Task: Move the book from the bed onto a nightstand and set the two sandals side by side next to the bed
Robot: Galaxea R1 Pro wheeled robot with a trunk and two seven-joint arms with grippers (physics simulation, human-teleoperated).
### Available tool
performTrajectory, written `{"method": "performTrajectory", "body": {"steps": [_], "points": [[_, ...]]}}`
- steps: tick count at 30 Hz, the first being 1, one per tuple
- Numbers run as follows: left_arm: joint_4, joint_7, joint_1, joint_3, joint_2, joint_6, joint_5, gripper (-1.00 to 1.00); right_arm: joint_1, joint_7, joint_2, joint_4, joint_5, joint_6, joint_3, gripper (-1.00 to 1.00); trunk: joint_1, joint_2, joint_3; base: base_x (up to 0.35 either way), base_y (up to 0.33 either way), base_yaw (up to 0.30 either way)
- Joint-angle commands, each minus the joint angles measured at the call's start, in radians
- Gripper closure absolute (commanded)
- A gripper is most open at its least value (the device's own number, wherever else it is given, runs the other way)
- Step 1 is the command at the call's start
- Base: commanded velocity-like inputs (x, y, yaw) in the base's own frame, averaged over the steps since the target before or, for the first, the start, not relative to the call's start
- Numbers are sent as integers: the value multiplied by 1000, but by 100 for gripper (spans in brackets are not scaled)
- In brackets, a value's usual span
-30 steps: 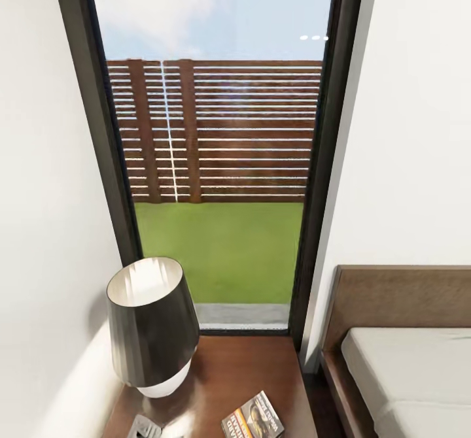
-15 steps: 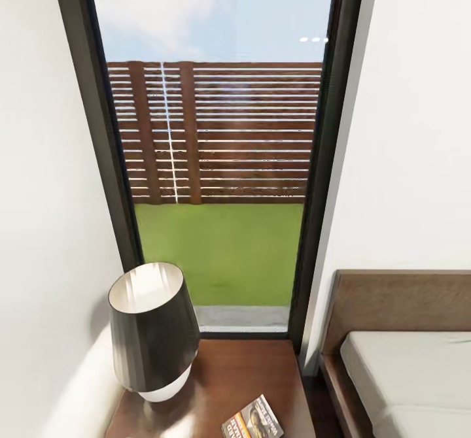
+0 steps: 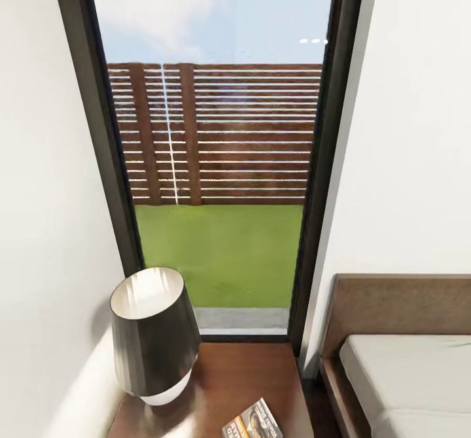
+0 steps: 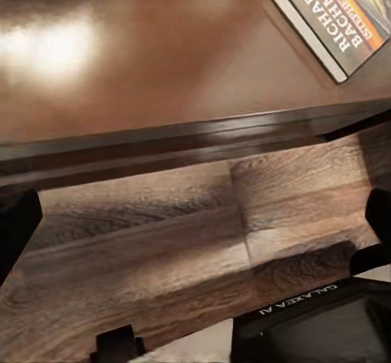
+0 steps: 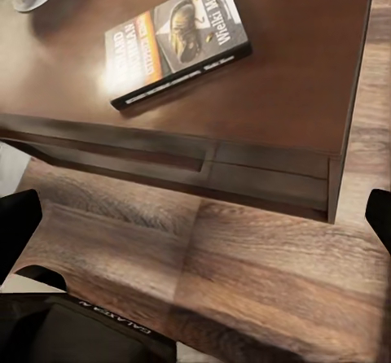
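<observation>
1. Head: the book (image 3: 253,420) lies flat on the nightstand (image 3: 235,372) near its front edge, right of the lamp (image 3: 154,333); bed (image 3: 405,379) beside.
2. Left wrist: claw fingers spread wide, empty; floor (image 4: 163,249) below.
3. Right wrist: claw likewise wide, empty. Book placed; I judge the sandals come next, so back away clear of the nightstand's edge.

Left wrist view: two black fingertips (image 4: 16,225) are showing at the frame edges, matte, blunt-ended. A dark base panel (image 4: 314,330) is carrying white "GALAXEA A1" lettering, reading upside down, with a small black bracket (image 4: 116,345) sitting beside it. Right wrist view: same black fingertips (image 5: 18,229) are poking in at both edges, and a dark housing (image 5: 77,334) is showing faint "GALAXEA" print.
</observation>
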Motion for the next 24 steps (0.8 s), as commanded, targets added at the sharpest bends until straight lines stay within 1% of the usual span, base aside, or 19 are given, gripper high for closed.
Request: {"method": "performTrajectory", "body": {"steps": [1,2,7,13,17,24], "points": [[1,10,4,9,0,-5,-10,-100,2,3,0,4,5,-5,-10,-100,-4,7,2,0,0,0],[1,29,14,9,0,-4,-11,-100,8,2,0,4,5,-6,-10,-100,-8,14,5,0,0,0],[1,73,47,9,0,-4,-11,-100,16,-5,7,4,5,2,-9,-100,-27,49,21,0,0,0],[1,145,65,9,-5,-5,-12,-100,18,-11,11,3,4,8,-8,-100,-27,49,21,0,0,0],[0,161,68,9,-12,-6,-13,-100,18,-11,11,2,3,8,-9,-100,-27,49,21,0,0,0],[-1,167,69,10,-16,-6,-10,-100,18,-11,12,1,3,8,-9,-100,-27,49,21,0,0,0]]}}
